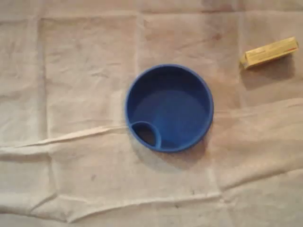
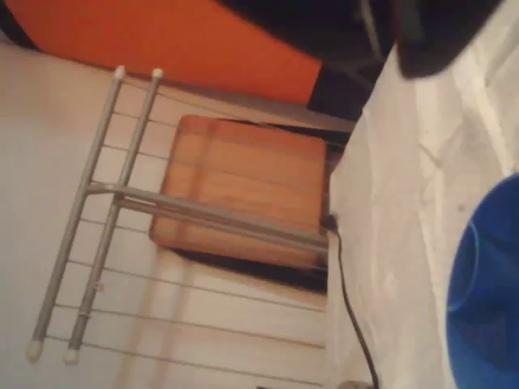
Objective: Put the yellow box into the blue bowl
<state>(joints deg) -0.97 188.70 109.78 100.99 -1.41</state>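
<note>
A round blue bowl (image 1: 169, 107) with a small handle loop at its lower left rim sits in the middle of the cloth in the overhead view. It holds nothing. A long yellow box (image 1: 269, 52) lies tilted at the upper right, apart from the bowl. In the wrist view the blue bowl's edge (image 2: 486, 300) shows at the right border on the white cloth.
A wrinkled beige cloth (image 1: 71, 142) covers the table, with raised folds across the lower half. Beyond the table edge the wrist view shows a wooden stool (image 2: 243, 190), a metal rack (image 2: 105, 211), a black cable (image 2: 349, 308) and an orange surface (image 2: 162, 36).
</note>
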